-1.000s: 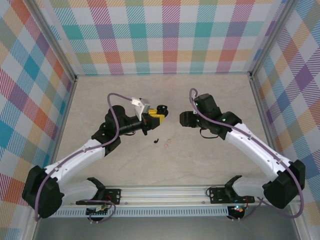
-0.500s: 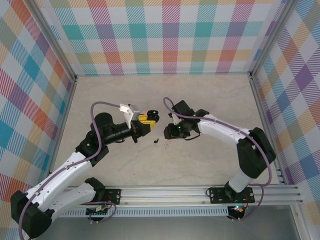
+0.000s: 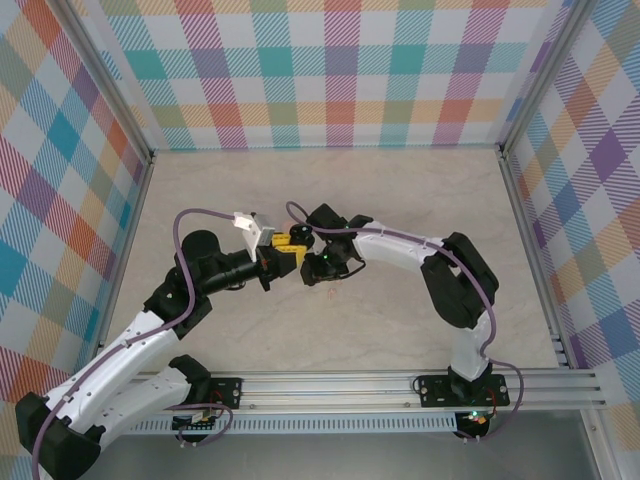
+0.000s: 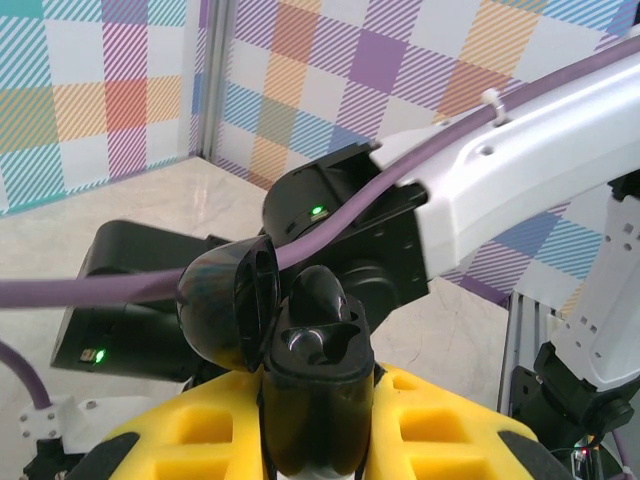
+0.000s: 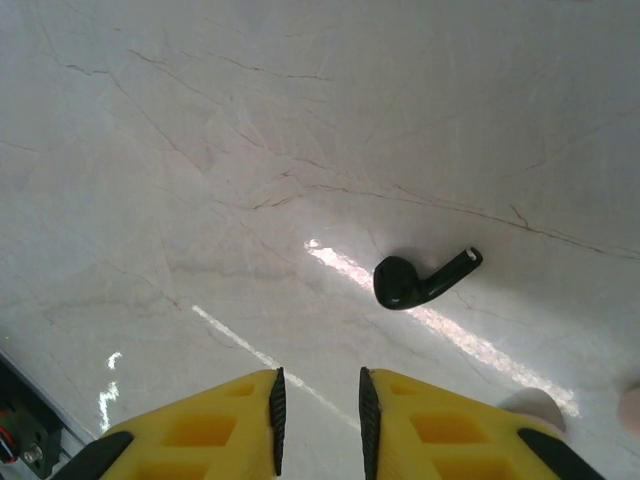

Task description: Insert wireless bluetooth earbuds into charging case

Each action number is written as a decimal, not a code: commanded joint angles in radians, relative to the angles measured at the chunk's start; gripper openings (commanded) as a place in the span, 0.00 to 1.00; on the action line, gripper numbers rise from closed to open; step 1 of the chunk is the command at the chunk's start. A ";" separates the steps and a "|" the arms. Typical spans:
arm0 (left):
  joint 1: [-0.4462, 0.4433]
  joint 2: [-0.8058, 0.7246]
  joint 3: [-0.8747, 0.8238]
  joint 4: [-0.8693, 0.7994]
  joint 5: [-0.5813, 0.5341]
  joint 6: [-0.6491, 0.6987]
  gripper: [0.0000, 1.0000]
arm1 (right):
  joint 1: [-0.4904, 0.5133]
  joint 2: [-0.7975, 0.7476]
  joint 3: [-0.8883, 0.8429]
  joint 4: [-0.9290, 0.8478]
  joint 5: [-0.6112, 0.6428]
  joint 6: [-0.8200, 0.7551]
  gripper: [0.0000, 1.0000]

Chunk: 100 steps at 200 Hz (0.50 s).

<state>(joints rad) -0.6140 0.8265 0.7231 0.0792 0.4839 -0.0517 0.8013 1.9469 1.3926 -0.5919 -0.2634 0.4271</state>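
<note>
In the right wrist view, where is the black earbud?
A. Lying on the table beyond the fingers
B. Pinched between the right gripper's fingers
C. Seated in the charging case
A: the earbud lies on the table ahead of the right gripper, whose fingers have nothing between them.

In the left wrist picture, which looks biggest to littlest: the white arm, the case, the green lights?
1. White arm and case: about equal; case is nearer the camera, so unranked.
2. Green lights: smallest.
</note>
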 commanded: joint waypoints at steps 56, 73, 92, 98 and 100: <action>-0.010 -0.013 -0.004 0.005 -0.013 0.000 0.14 | 0.018 0.091 0.071 -0.091 0.009 -0.022 0.26; -0.010 -0.013 -0.004 0.005 -0.013 0.000 0.14 | 0.018 0.103 0.078 -0.085 0.009 -0.015 0.26; -0.010 -0.013 -0.004 0.004 -0.015 0.001 0.14 | 0.018 0.120 0.089 -0.083 0.010 -0.004 0.26; -0.010 -0.015 -0.004 0.003 -0.015 0.001 0.14 | 0.018 0.124 0.092 -0.081 0.010 0.000 0.26; -0.010 -0.014 -0.004 0.002 -0.015 0.001 0.14 | 0.018 0.126 0.092 -0.080 0.011 0.003 0.26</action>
<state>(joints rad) -0.6140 0.8234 0.7231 0.0792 0.4767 -0.0517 0.8131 2.0457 1.4517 -0.6556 -0.2543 0.4255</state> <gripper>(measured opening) 0.206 0.258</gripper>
